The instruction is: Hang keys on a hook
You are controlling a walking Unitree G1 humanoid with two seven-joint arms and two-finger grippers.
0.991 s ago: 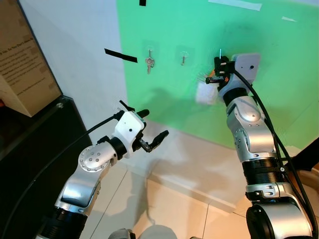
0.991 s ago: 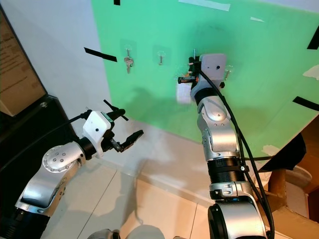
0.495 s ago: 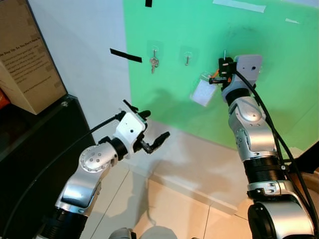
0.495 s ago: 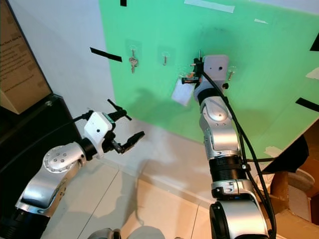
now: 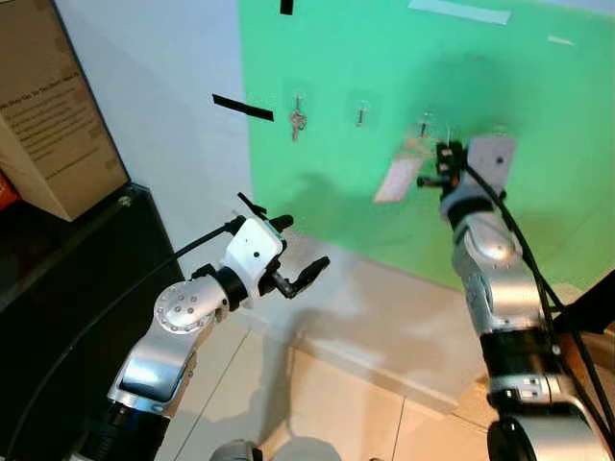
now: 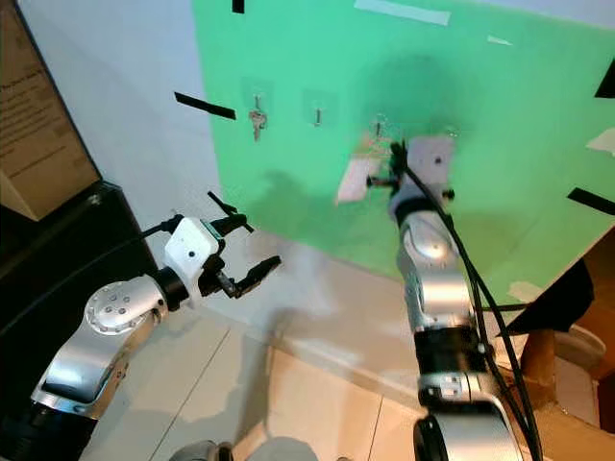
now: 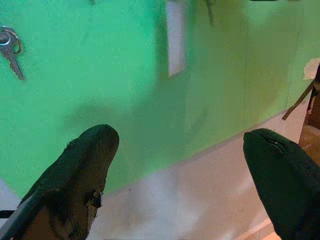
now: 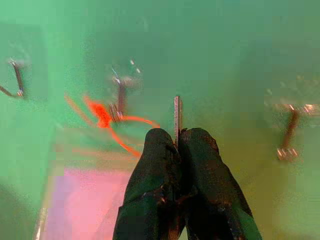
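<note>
On green wall (image 5: 538,86) we count four hooks: first hook (image 5: 297,100) carries keys (image 5: 298,122), third hook (image 8: 121,95) holds orange loop (image 8: 102,114) with tag (image 5: 396,180). Right gripper (image 8: 177,145) fingers clenched on thin metal strip (image 8: 177,115) (near third hook). Left gripper (image 5: 288,252) fingers released.

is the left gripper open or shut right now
Open. In the left wrist view the left gripper's two black fingers stand wide apart with nothing between them.

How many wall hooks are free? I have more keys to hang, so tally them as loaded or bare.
Loaded hooks: 2, with keys and orange-corded tag
Bare hooks: 2
Total: 4 hooks
</note>
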